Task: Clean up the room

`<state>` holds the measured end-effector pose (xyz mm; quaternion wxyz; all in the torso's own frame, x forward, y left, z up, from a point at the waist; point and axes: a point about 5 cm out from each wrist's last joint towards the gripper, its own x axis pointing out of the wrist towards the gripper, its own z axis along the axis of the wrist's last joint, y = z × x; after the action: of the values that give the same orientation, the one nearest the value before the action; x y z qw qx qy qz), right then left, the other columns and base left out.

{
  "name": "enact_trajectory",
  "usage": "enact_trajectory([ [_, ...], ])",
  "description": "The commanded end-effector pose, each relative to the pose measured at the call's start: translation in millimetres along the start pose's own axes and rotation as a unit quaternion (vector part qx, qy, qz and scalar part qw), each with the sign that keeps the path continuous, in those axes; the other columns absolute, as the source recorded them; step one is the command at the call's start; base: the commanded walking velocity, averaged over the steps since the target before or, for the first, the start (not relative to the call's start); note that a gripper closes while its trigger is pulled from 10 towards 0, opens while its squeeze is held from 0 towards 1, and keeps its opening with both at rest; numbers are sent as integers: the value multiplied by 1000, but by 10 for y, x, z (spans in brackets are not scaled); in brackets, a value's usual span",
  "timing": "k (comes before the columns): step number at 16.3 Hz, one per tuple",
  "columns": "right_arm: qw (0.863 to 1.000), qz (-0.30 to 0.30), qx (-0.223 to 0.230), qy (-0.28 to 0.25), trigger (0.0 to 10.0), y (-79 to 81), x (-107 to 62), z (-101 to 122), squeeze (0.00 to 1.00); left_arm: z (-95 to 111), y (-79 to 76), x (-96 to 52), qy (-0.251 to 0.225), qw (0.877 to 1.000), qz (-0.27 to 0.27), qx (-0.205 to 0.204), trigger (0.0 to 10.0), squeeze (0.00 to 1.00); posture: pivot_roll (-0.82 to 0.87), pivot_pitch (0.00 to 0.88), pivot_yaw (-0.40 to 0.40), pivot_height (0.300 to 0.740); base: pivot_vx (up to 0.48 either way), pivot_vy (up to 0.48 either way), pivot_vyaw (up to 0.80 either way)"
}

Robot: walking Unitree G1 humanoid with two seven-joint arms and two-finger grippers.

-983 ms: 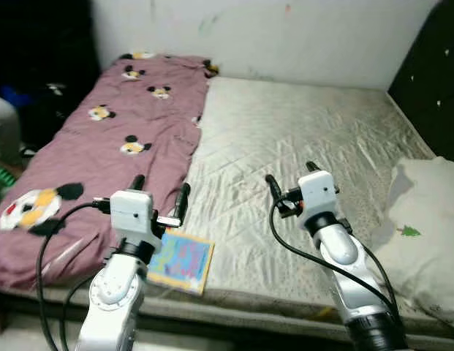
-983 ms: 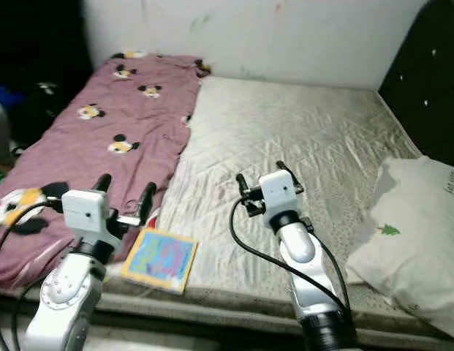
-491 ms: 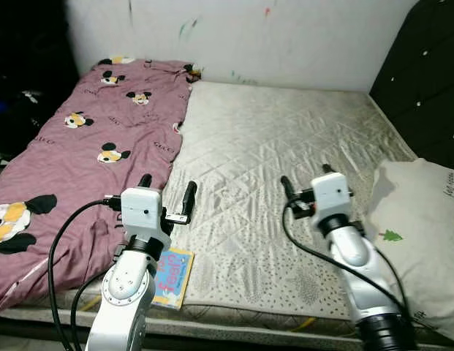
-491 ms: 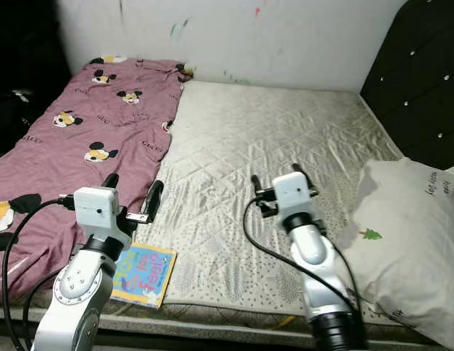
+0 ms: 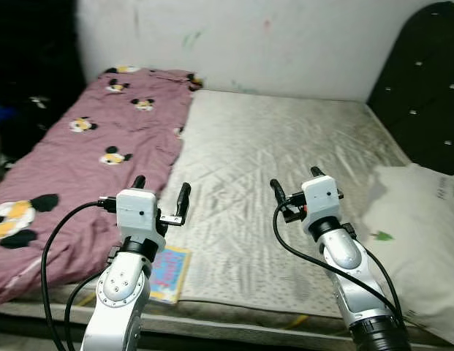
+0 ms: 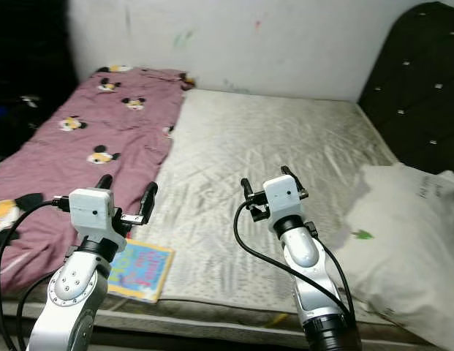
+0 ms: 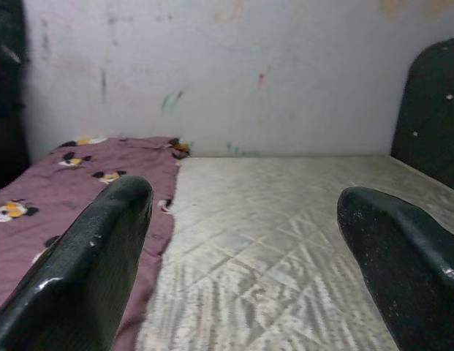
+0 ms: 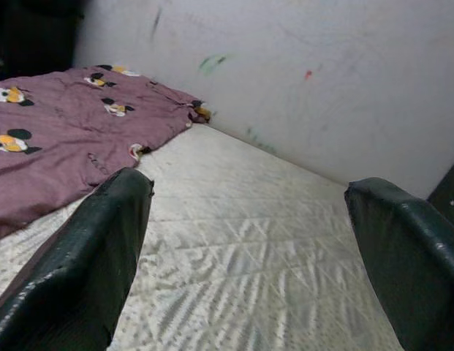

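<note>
A colourful picture book [image 5: 168, 273] lies flat on the mattress [image 5: 285, 153] near its front edge, partly hidden behind my left arm. A mauve blanket [image 5: 88, 146] with cartoon mouse prints covers the bed's left side. A white pillow [image 5: 417, 234] rests at the right. My left gripper [image 5: 159, 191] hovers open above the blanket's edge, just beyond the book. My right gripper [image 5: 294, 183] hovers open over the middle of the mattress with nothing between its fingers.
A white wall [image 5: 270, 44] with paint marks stands behind the bed. A black padded headboard [image 5: 424, 95] rises at the right. Dark clutter [image 5: 22, 102] sits in the shade left of the bed. The bed's front edge [image 5: 234, 322] runs close below my arms.
The camera has shifted, so the whole scene slid slightly. Both grippers stay open and raised over the bed; the book lies in the same spot.
</note>
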<state>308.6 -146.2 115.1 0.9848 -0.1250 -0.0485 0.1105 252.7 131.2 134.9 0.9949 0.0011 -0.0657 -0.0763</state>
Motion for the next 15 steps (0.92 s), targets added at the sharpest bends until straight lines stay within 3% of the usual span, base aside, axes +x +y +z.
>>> enact_trajectory([
  [1, 1000, -6, 0, -9, 10000, -52, 26, 48, 0, 4, -24, 5, -2, 1000, -3, -1, 10000, 0, -47, 0, -40, 740, 0, -394, 0],
  [15, 1000, -9, 2, -7, 10000, -60, 29, 39, 0, 13, -37, 18, -4, 1000, -5, -3, 10000, 0, -50, 0, -40, 740, 0, -406, 0],
])
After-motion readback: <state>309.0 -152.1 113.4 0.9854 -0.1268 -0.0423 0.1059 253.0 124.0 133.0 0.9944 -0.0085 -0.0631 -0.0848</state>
